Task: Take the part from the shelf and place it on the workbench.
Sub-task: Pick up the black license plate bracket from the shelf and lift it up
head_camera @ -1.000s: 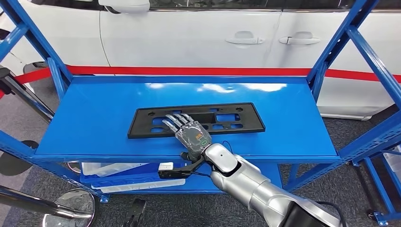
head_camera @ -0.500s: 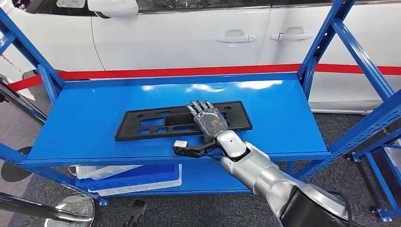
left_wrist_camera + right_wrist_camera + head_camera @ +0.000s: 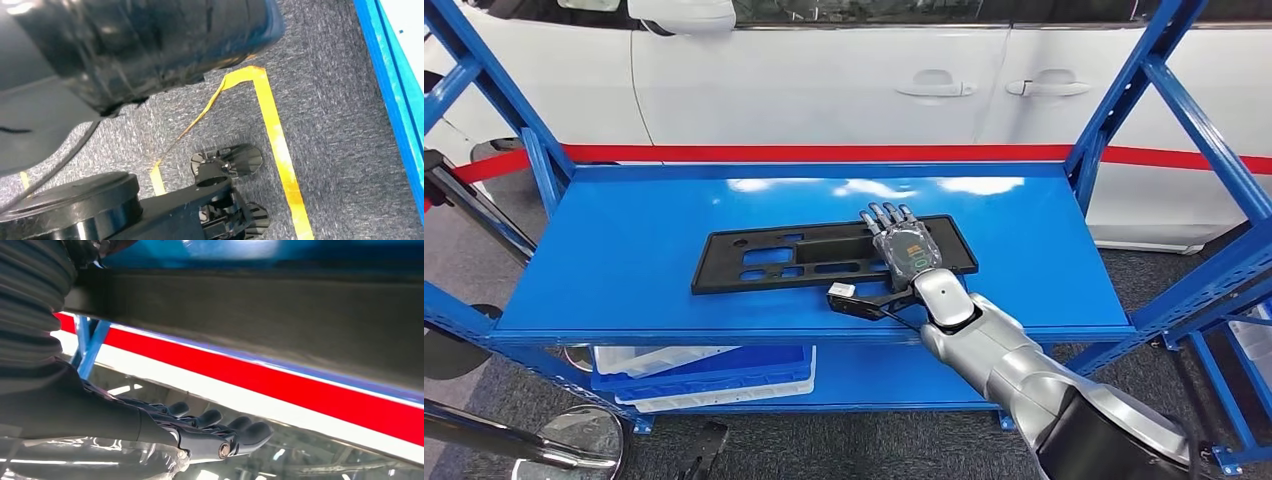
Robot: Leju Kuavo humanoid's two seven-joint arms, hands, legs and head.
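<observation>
Silver right arm reaches forward; robot hand (image 3: 905, 246) lies flat, fingers extended, atop black part (image 3: 824, 254).

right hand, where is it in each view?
Head view: right hand lies flat over the black part, right of centre.
Left wrist view: not in it.
Right wrist view: right hand low in the picture, fingers extended.
Shared landmark: red stripe.
</observation>
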